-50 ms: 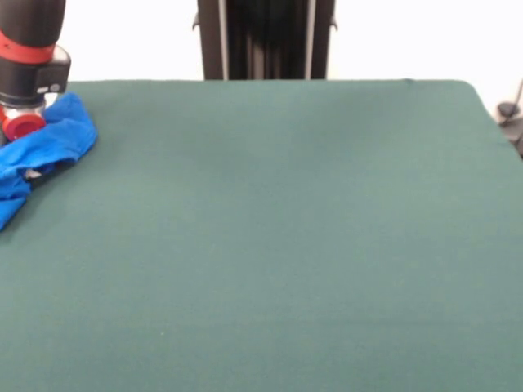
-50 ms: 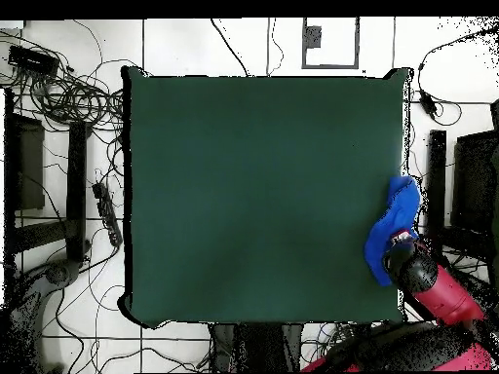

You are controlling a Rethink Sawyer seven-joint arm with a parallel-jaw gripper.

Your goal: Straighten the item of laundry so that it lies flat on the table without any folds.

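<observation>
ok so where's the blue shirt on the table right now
The blue shirt lies bunched at the table's edge: far left in the front view, right edge in the overhead view, under the gripper.

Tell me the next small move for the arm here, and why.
Probably close the gripper on the shirt. It lies bunched at the table's edge, partly hanging over it in the overhead view, with the tool right on it. I cannot tell whether the tool has a grip.
</observation>
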